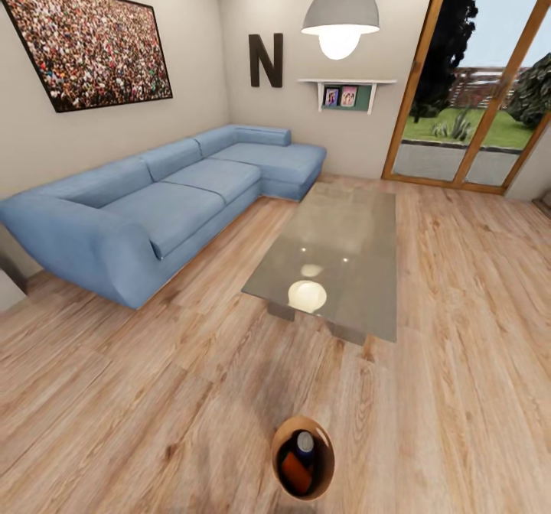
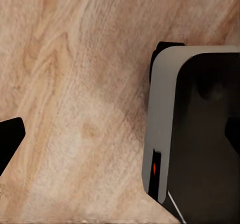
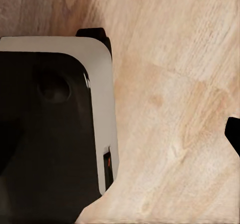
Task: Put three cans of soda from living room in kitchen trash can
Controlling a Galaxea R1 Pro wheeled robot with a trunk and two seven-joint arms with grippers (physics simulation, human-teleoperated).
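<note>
The tash can (image 1: 327, 460) stands on the wooden floor close in front of me, seen from above, its inside copper-brown. Two cans of soda lie inside it: a bright orange one (image 1: 295, 473) and a dark blue one with a silver top (image 1: 305, 446). A third can is not visible. In the left wrist view a black fingertip (image 2: 10, 139) pokes in at the frame's edge over bare floor. The right wrist view has a similar black fingertip (image 3: 234, 134) at its edge. Neither fingertip touches anything, and how the jaws stand is hidden.
This is the living room: a long light-blue corner sofa (image 1: 153, 208) at the left, a glass coffee table (image 1: 337, 261) ahead, glass garden doors (image 1: 474, 78) at the back right. My grey-and-black base (image 2: 200, 134) (image 3: 50, 134) sits beside each wrist.
</note>
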